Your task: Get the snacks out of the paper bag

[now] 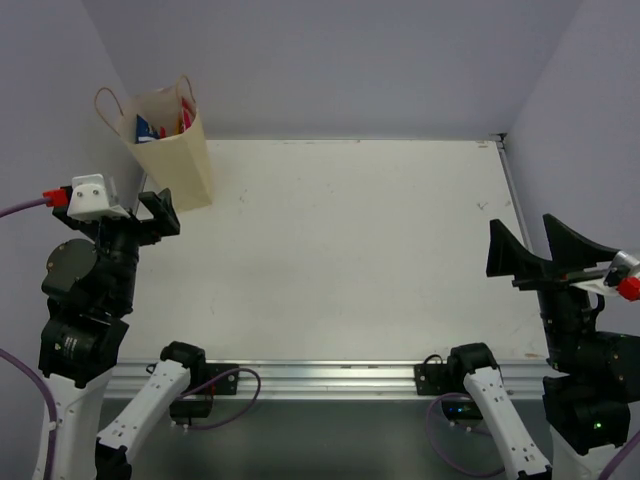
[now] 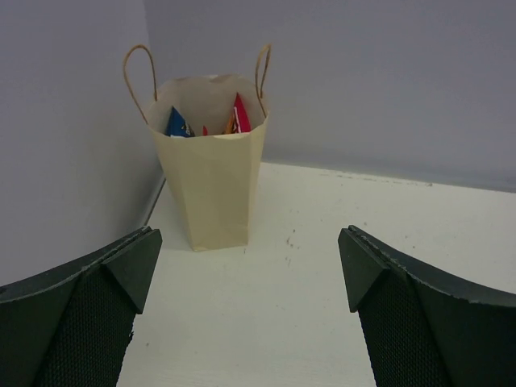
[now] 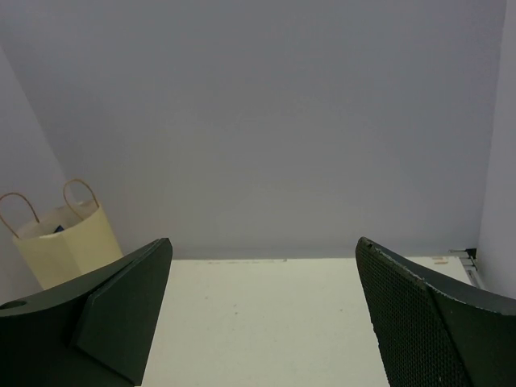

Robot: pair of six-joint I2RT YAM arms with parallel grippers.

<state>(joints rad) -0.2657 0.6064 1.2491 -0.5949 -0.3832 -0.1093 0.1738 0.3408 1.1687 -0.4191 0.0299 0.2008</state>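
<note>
Cream-tan kraft paper draws the eye first. The paper bag (image 1: 180, 155) stands upright in the upper left of the overhead view, tucked into the corner where the white table (image 1: 350, 260) meets two grey walls. Its mouth faces up and its string handles (image 2: 139, 74) lean outward, so nothing bars the opening.

The snacks are all inside, with only their tips poking above the rim: a blue Doritos chip bag (image 2: 177, 123) on the left and a red-yellow candy pouch (image 2: 240, 117) on the right. The rest I can't make out, and nothing is out on the table yet.

The left gripper (image 2: 248, 242) has its jaws spread wide and empty. It points at the bag from close by, seemingly lined up for a reach into the mouth. The right gripper (image 1: 530, 248) hangs at the far right of the overhead view, equally spread and holding nothing. It is well apart from the bag, probably waiting its turn.
</note>
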